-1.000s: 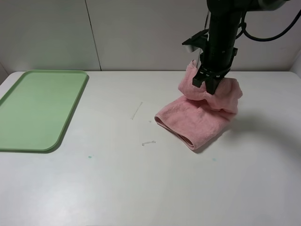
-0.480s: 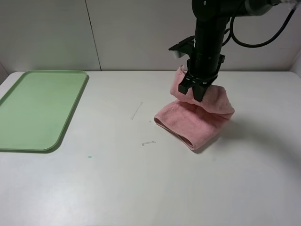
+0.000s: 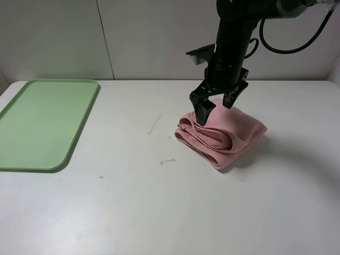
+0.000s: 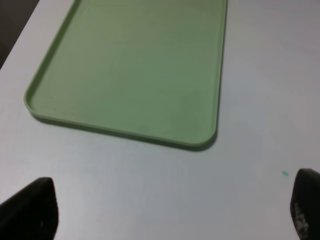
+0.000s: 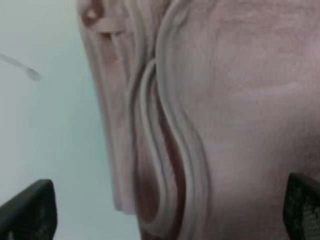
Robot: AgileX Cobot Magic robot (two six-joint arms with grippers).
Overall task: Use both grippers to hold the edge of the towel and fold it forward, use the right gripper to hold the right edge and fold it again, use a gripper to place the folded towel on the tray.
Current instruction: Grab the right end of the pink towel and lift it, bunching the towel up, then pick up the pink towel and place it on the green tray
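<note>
My right end effector [image 3: 215,112] hangs spread wide and empty over the towel [image 3: 228,135], which lies folded right of centre near the bench's far edge. I judge both folds done. The tray [image 3: 42,122] waits far-left.

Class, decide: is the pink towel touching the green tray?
Apart. The exterior high view shows bare white table between the towel and the tray, which lies far to its left.

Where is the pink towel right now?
In the exterior high view, the folded pink towel lies right of centre on the table, beneath the open right tool, far from the green tray at left.
</note>
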